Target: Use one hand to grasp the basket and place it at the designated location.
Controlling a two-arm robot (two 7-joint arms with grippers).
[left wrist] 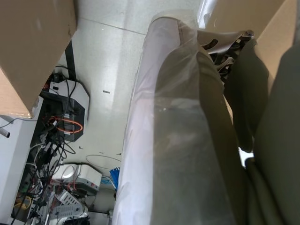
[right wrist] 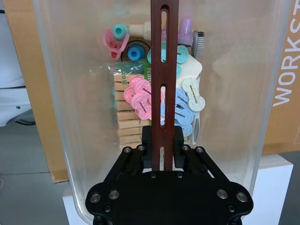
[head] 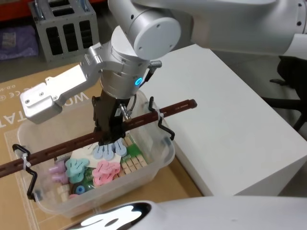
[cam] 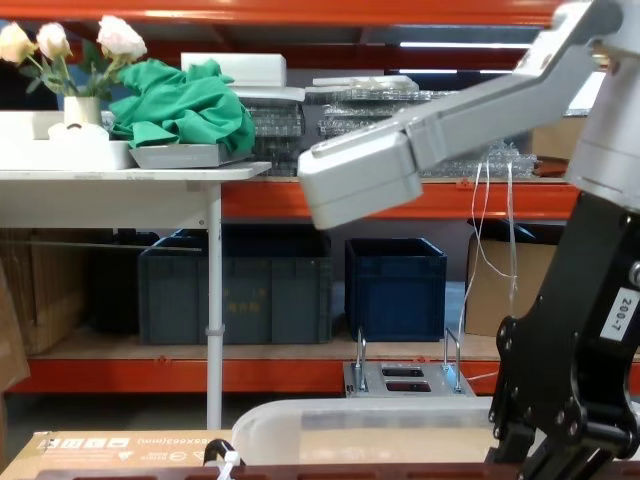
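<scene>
your right claw (head: 108, 135), black and blocky under a silver wrist, pinches the thin reddish-brown handle (head: 163, 111) near its middle, one finger on each side of the slotted bar. the bar runs slantwise across the centre of the head view, tied by white zip ties to black wire hooks (head: 165, 125) at both ends of the basket (head: 167, 155). the basket is a large tub of cloudy, translucent plastic with smooth walls and a rounded rim, and it fills the lower left of the frame. below it lies a sheet of brown printed cardboard (head: 12, 98); you cannot tell whether the tub rests on it or hangs clear. a plain white block (head: 230, 120) with sharp edges stands just beside the tub at right.

inside the tub are flat pink clips (head: 106, 171), teal clips (head: 76, 167), pale blue clips (head: 109, 151) and a row of wooden clothespins (head: 134, 163).

in the chest view, orange steel shelving crosses the room, with dark blue crates (cam: 395, 285) on a low shelf and a crumpled green cloth (cam: 185, 105) on a white table at upper left.
</scene>
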